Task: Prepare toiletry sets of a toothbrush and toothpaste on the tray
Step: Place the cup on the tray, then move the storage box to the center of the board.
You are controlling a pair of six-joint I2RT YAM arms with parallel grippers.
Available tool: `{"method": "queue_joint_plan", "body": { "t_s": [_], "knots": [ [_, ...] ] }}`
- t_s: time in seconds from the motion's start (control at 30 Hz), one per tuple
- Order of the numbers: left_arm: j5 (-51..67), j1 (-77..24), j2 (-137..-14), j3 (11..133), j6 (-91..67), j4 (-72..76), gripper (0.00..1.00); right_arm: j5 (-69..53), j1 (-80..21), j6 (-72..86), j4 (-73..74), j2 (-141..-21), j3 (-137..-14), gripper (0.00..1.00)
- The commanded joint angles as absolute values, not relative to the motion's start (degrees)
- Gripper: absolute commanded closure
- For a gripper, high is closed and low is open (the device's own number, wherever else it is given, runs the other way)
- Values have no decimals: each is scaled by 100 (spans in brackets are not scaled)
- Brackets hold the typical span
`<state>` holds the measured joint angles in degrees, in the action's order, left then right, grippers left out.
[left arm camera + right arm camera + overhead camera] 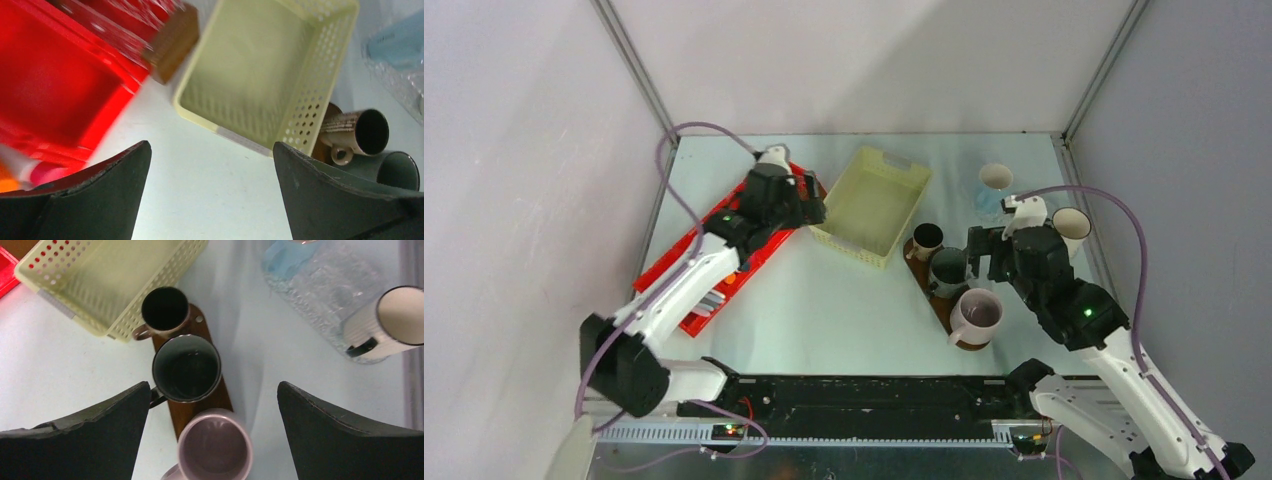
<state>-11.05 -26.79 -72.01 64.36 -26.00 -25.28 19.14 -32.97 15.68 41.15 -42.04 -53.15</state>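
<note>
Plainly, left gripper (211, 146) and right gripper (213, 385) gape wide, empty.

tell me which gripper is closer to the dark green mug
Right. The right gripper hangs close by the dark green mug; the left gripper is over the red bin, beyond the yellow basket.

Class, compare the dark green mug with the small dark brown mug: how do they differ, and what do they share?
The dark green mug is wider than the small dark brown mug. The green mug stands in the middle of the tray; the brown mug sits at its end by the yellow basket. Both stand upright on it.
</note>
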Motion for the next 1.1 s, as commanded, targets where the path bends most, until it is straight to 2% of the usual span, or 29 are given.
{"method": "queue_joint_plan", "body": {
  "t_s": [0.0,0.37,0.83,0.93,1.07],
  "knots": [
    [-412,-3069,-8008,6454,-3749,-2412,2,2536,-3222,1023,3636,-3956,-5473,0],
    [-368,-3283,-10082,7265,-4910,-1781,2,2829,-3177,547,3021,-3018,-4727,1],
    [-128,-2728,-12548,11105,-4741,-1666,2,3086,-3173,394,2810,-2399,-4301,1],
    [32,-2558,-12742,11452,-4732,-1467,2,3010,-3172,379,2783,-2353,-4250,0],
    [38,-2505,-12252,11450,-4234,-1447,2,2912,-3173,346,2782,-2325,-4228,1]
  ]
}}
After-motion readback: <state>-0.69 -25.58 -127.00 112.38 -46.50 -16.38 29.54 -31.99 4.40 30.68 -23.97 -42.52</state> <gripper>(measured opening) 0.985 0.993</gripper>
